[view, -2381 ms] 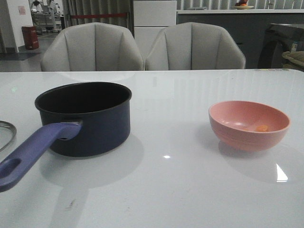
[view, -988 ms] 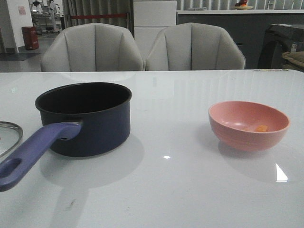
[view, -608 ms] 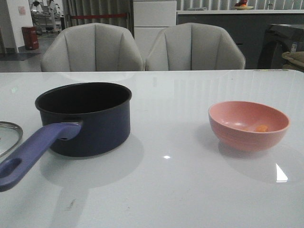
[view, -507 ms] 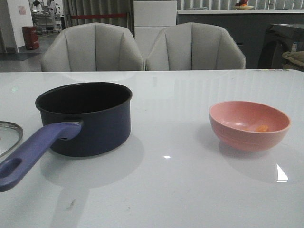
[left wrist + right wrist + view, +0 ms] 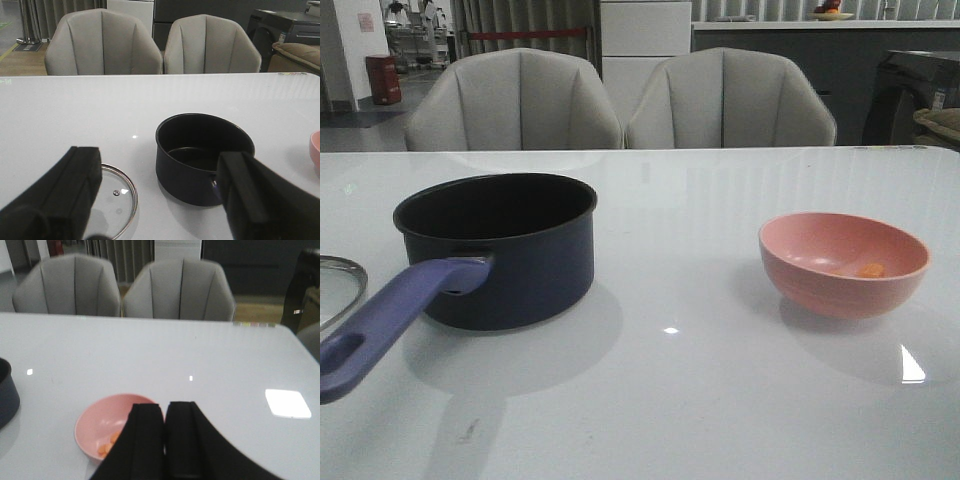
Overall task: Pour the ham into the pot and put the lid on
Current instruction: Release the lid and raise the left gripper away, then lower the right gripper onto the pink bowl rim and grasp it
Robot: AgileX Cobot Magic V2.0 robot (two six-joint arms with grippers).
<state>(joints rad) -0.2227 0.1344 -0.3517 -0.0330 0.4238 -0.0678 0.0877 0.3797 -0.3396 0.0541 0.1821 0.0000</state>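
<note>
Left hand [image 5: 160, 200]: two broad matte-black fingers [image 5: 65, 195], blocky, with squared tips and flat inner faces; the edges look soft and slightly rounded, the surface dull with no shine.
Left hand markings: no screws, cables or labels can be made out on the parts in view; the finger roots run out of the picture.
Right hand [image 5: 165, 412]: two matte-black fingers [image 5: 147, 440], narrow at the squared tips and widening toward the base, so that together they form a dark wedge.
Right hand surface: plain and unmarked, blurred at the lower edge.
Arms: not seen in the front view.
</note>
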